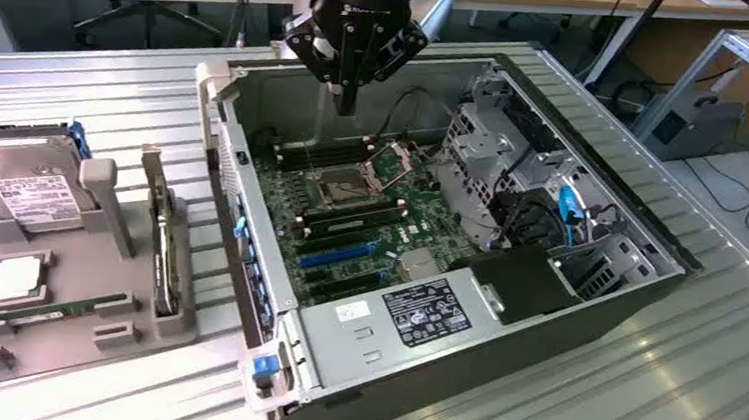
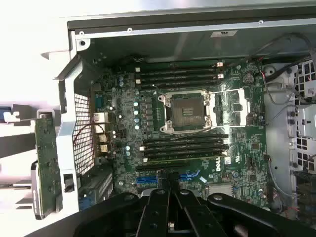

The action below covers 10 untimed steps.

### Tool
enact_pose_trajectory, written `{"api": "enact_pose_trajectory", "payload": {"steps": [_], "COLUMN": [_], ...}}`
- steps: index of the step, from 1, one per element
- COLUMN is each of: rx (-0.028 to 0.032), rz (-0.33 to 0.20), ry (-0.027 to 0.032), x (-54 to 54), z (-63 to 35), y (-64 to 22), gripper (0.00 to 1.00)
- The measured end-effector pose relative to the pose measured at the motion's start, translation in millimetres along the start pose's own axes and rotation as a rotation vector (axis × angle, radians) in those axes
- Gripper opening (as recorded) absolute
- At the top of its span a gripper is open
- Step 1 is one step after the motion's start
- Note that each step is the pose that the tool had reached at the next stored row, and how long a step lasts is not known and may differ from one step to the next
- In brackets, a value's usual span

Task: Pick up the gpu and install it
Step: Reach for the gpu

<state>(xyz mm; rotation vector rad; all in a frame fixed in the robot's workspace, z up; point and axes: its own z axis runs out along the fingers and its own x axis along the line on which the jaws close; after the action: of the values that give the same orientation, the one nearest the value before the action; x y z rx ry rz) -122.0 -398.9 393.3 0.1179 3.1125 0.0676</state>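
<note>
Exterior view: your tool (image 1: 344, 103) hangs clenched, empty, over the far end of the case (image 1: 580, 327). The gpu (image 1: 162, 243) stands on edge in the holder (image 1: 97, 203) at the exterior view's left. If you lower the tool still clenched, it would likely hit the motherboard.

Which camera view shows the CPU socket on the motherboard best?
The wrist view: it looks straight down on the CPU socket, so its whole square frame is plain. The exterior view shows the same socket at a slant, deep inside the computer case.
</note>
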Motion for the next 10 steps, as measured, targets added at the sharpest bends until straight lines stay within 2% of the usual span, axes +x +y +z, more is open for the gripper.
{"api": "enact_pose_trajectory", "payload": {"steps": [10], "rx": [0.0000], "rz": [0.000], "ry": [0.0000], "x": [3.1], "z": [-0.1], "y": [-0.2], "gripper": [0.11]}}
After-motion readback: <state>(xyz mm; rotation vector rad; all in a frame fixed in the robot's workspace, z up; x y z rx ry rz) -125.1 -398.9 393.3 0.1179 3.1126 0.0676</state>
